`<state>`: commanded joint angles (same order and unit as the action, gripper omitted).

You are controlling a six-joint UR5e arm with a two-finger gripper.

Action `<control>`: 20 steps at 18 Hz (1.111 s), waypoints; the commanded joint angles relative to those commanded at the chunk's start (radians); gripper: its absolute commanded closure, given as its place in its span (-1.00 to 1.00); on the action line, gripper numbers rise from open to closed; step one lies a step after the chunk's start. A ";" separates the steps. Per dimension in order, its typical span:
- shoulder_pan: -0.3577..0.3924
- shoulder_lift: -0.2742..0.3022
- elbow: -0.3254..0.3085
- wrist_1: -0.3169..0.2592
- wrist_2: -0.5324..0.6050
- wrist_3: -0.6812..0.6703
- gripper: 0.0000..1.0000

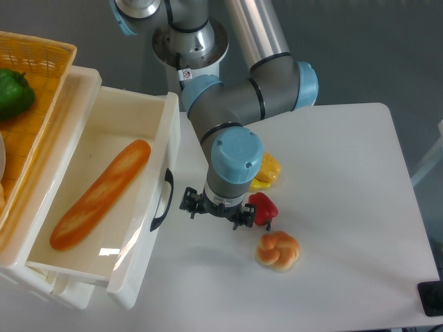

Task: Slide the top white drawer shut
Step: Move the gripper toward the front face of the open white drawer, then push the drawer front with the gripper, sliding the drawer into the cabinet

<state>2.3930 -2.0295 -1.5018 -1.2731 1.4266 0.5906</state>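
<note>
Single fixed camera, high and steeply downward

It looks down from the side facing the arm's base, fairly near; the black two-finger gripper (215, 210) sits mid-frame; the white tabletop (346, 207) fills the view beside it.

gripper (213, 209) fingertips visible below wrist

Top white drawer (149, 207), pulled open, black handle on front.

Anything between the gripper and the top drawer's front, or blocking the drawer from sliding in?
Nothing visible. Only bare table separates the gripper from the top white drawer. The baguette lies wholly inside it, below the rim.
</note>
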 joint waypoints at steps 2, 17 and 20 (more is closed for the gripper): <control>-0.002 0.000 -0.002 -0.002 0.000 -0.003 -1.00; -0.009 0.015 -0.002 -0.028 -0.046 -0.003 -1.00; -0.011 0.021 0.000 -0.028 -0.058 -0.003 -1.00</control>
<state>2.3823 -2.0080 -1.5018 -1.3008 1.3683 0.5875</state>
